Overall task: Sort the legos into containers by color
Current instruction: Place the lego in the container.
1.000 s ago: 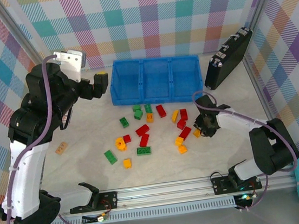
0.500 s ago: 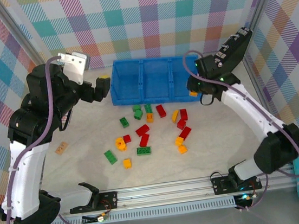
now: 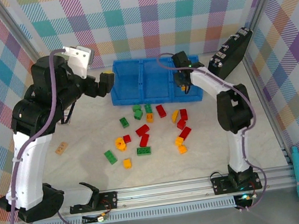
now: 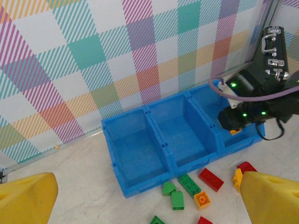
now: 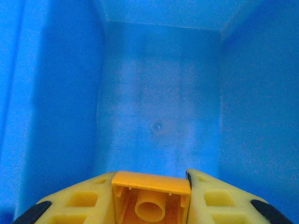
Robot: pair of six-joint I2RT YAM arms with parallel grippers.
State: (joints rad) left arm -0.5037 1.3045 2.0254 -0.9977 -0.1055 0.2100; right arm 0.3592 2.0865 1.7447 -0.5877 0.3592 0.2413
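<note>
1. The right gripper point(image 5: 151, 213) is closed on a yellow-orange brick point(image 5: 151, 186). Its two yellow fingers point(image 5: 79, 205) press the brick's sides, and the hollow underside faces the wrist camera.
2. A second ago this claw was low on the table point(image 3: 89, 152), at the 3 o'clock edge of the brick pile. Half a second ago it was raised beside the bin's right end. Now it hangs over the right compartment point(image 5: 159, 126), whose bare blue floor lies straight below the brick.
3. So the brick is off the table and above a container, but not yet in it. By my reading the carry is finished, and only letting go is left for this brick.
4. The blue bin point(image 3: 151, 61) sits at 12 o'clock of the loose legos point(image 3: 142, 130). From the left wrist, its left and middle compartments look empty. This would likely be the first brick sorted, and it would mark the right compartment for yellow-orange.
5. The left gripper point(image 3: 105, 83) is spread wide and holds nothing, at 9 o'clock of the bin. It has edged a little nearer the bin's left end.
6. The remaining red, green and yellow-orange bricks lie where they were, at 6 o'clock of the bin.
</note>
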